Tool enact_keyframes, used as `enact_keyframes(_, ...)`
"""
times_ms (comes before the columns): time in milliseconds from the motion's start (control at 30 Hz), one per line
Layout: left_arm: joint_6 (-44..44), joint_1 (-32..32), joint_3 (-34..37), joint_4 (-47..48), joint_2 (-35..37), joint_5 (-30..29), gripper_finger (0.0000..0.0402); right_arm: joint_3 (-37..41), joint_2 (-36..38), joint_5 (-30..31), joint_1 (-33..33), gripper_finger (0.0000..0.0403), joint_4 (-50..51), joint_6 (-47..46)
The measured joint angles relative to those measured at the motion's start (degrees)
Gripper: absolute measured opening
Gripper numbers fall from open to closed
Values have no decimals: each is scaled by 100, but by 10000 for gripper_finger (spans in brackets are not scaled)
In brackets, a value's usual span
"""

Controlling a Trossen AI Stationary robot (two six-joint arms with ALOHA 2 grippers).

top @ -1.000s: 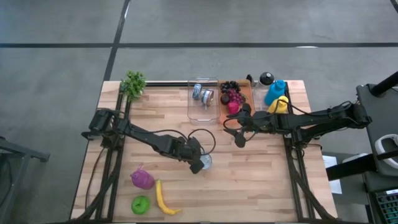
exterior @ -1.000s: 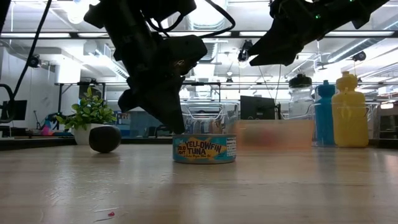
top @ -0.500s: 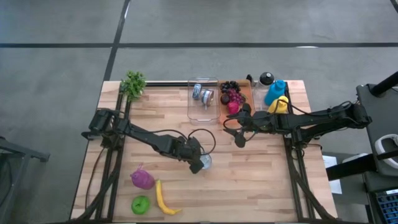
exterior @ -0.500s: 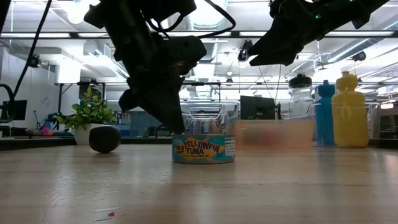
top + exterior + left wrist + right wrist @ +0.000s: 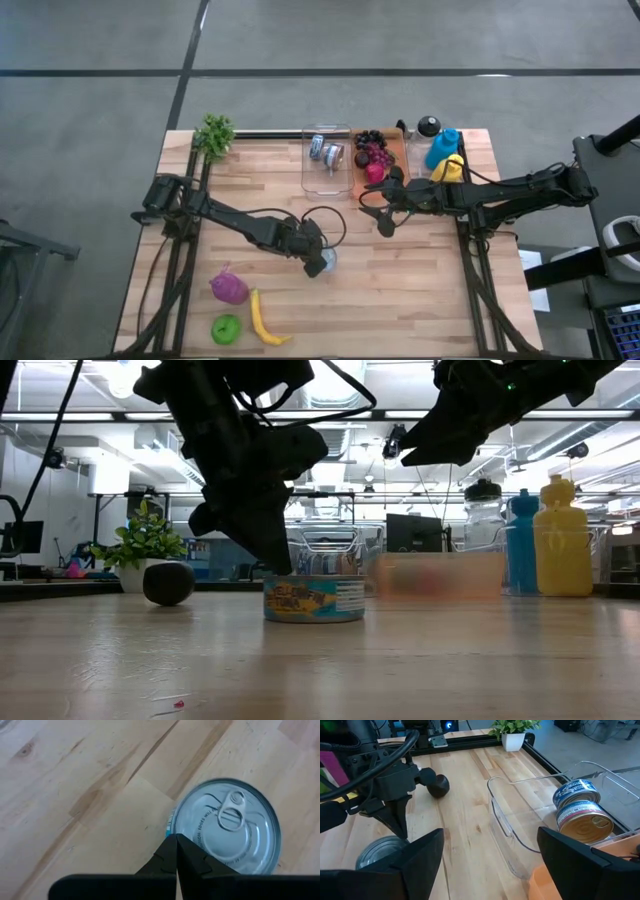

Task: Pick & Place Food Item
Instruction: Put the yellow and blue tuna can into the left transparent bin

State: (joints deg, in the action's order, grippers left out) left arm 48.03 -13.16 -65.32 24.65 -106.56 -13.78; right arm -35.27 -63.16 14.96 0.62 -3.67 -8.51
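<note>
My left hand [image 5: 176, 842] (fingers pressed together, holding nothing) touches the tuna can's [image 5: 227, 832] near rim; my right hand [image 5: 385, 208] waits spread wide.

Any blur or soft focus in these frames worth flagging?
Low view: the tuna can label is smeared and unreadable, and the orange tray behind it is out of focus. Left wrist view: the can's lid looks slightly soft while the wood grain stays crisp. High view: evenly lit, no glare. Right wrist view: sharp on the cans in the clear bin.
</note>
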Motion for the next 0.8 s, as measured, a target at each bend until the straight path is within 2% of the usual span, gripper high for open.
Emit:
enact_keyframes(400, 24, 63, 20, 283, -13, 5, 1, 0, 0, 0, -1, 299, -1, 0)
enact_keyframes(600, -1, 57, 22, 255, -9, 7, 1, 0, 0, 0, -1, 308, 0, 0)
enact_keyframes(800, 28, 58, 322, 84, -11, 26, 1, 0, 0, 0, -1, 316, 1, 0)
